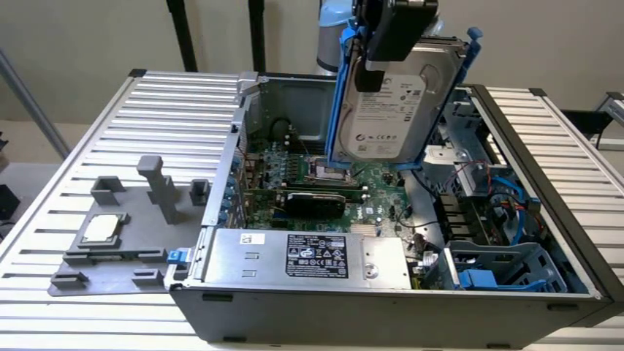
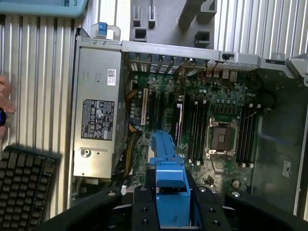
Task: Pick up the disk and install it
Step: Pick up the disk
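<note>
The claw (image 2: pixel 171 204) is closed on the disk (image 1: pixel 405 110), flat silver metal with a white label and blue frame.

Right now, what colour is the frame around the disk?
Bright blue; the frame shows best in the exterior view.

**Cream wall, ribbed metal table**

A bare cream wall (image 1: pixel 78 36) closes the back of the scene. Two black poles (image 1: pixel 180 33) stand upright before it, and a grey bar (image 1: pixel 29 95) slants down at the exterior view's left. The table (image 1: pixel 127 124) is ribbed silver metal, slat beside slat. Pale floor (image 1: pixel 28 167) shows past its left edge. The light is soft and even.
</note>
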Robot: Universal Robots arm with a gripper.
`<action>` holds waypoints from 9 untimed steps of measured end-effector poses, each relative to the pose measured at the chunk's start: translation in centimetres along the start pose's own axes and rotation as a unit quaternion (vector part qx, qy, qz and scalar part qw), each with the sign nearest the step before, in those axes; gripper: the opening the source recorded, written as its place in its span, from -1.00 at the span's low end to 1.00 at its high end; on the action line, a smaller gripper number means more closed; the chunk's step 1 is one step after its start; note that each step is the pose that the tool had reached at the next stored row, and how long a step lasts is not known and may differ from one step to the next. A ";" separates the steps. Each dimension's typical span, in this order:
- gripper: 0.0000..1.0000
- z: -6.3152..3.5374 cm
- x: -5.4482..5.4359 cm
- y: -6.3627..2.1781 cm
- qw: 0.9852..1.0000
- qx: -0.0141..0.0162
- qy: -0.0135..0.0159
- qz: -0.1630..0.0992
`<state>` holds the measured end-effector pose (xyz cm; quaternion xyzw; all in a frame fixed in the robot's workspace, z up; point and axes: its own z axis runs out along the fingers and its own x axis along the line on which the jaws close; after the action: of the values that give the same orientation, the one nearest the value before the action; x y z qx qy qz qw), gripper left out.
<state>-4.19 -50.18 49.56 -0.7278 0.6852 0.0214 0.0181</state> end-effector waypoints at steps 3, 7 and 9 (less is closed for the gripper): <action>-0.35 -0.03 0.7 -0.92 1.000 0.000 0.000 0.000; -0.35 -0.04 1.8 -1.91 1.000 0.001 0.000 0.000; -0.35 -0.03 2.3 -2.36 1.000 0.001 0.000 0.000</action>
<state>-1.69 -52.31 49.46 -0.7278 0.6852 0.0208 0.0187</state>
